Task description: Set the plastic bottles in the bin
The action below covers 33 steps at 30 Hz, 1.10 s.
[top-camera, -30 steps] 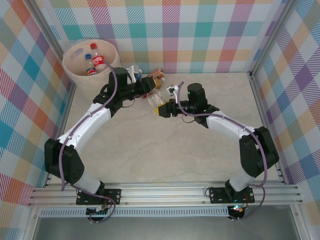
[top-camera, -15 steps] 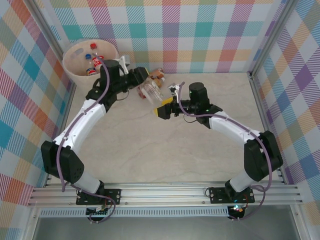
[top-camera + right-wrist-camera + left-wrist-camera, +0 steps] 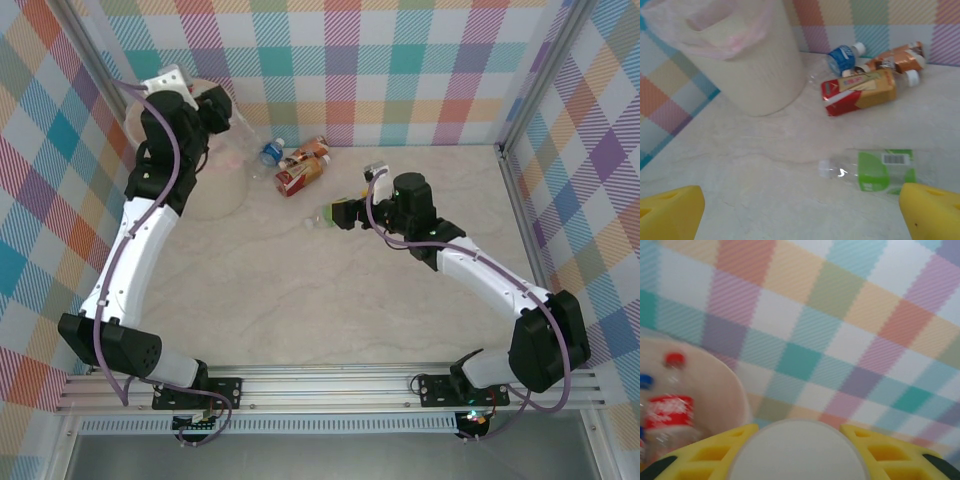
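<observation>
My left gripper (image 3: 218, 106) is raised over the pale bin (image 3: 222, 180) at the back left. In the left wrist view its yellow fingers (image 3: 705, 455) are shut on the pale round end of a clear bottle (image 3: 799, 452). Beside them the bin's inside (image 3: 715, 395) holds a red-label bottle (image 3: 669, 412). My right gripper (image 3: 342, 213) is open well above the table, with a green-label bottle (image 3: 875, 170) lying between and just beyond its fingers (image 3: 935, 212). Three more bottles lie near the back wall: blue-label (image 3: 268, 152), orange-brown (image 3: 316, 148) and red-and-tan (image 3: 300, 176).
The bin (image 3: 745, 55) stands in the back left corner against the checked walls. The bottle cluster (image 3: 862, 90) lies just to its right. Pale marble tabletop (image 3: 300, 300) stretches open toward the near edge and right side.
My left arm has swung up and left from the table's middle to over the bin, carrying the clear bottle. The right gripper has drawn back slightly to the right, with the green-label bottle now on the table.
</observation>
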Each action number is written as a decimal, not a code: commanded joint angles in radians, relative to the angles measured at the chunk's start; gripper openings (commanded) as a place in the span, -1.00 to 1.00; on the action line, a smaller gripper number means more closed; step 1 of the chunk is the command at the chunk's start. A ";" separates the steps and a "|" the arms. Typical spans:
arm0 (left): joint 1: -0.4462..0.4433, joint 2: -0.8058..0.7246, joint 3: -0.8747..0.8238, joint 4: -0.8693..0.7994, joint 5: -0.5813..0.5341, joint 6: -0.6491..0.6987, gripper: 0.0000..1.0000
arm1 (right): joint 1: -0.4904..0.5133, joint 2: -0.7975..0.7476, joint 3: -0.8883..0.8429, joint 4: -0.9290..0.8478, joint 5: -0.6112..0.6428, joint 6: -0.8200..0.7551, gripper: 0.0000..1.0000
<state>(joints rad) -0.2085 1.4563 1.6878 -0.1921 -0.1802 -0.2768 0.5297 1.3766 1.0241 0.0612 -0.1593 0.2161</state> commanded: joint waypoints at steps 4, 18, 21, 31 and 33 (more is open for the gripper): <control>0.079 0.023 0.074 0.148 -0.177 0.143 -0.13 | -0.001 0.010 0.019 -0.053 0.083 0.008 0.99; 0.199 0.356 0.424 -0.078 -0.015 0.105 -0.11 | -0.001 0.049 0.071 -0.113 0.065 0.032 0.99; 0.199 0.410 0.467 -0.139 0.008 0.113 -0.11 | -0.001 0.044 0.071 -0.126 0.084 0.037 0.99; 0.198 0.614 0.640 -0.255 0.015 0.107 0.43 | -0.001 0.032 0.060 -0.160 0.107 0.025 0.99; 0.202 0.709 0.814 -0.359 0.008 0.094 0.63 | -0.001 0.032 0.057 -0.162 0.108 0.029 0.99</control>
<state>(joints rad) -0.0212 2.0869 2.3428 -0.4309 -0.1749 -0.1677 0.5297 1.4254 1.0683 -0.0860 -0.0601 0.2462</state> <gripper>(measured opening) 0.780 0.996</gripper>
